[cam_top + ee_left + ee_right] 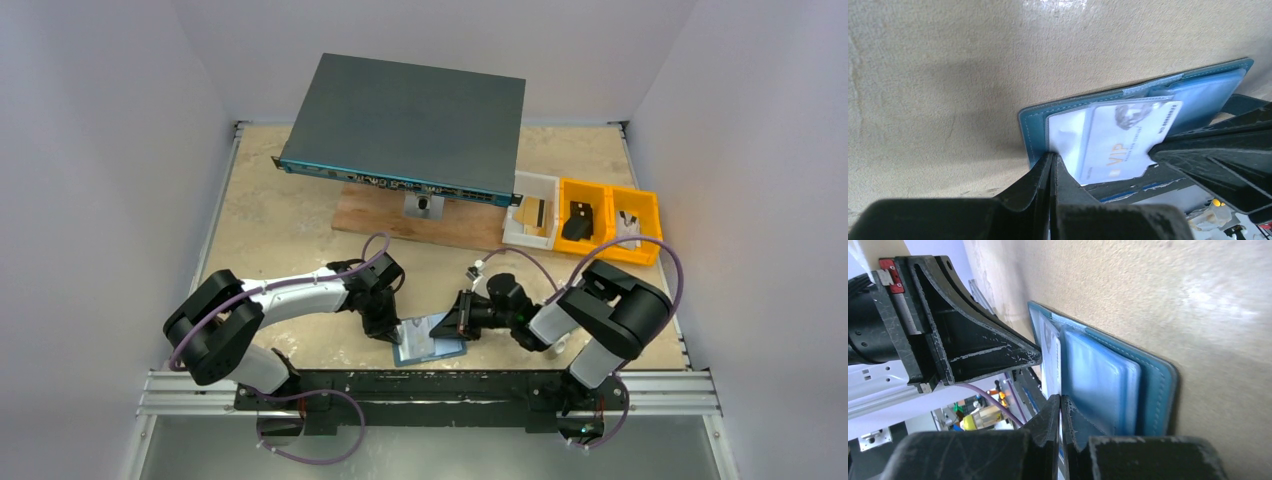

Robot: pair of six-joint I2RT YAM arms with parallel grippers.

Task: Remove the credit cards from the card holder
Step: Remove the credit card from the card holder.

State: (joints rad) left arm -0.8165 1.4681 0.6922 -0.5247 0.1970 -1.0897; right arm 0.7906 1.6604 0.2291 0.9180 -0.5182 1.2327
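Work surface: a mottled beige table (270, 230), evenly lit, enclosed by plain white walls (100, 150) on the left, far and right sides. Far centre: a large dark grey box (410, 120) on a wooden board (370, 215). Far right: one white bin (533, 182) and two yellow bins (612, 192). Near edge: an aluminium rail (200, 390).
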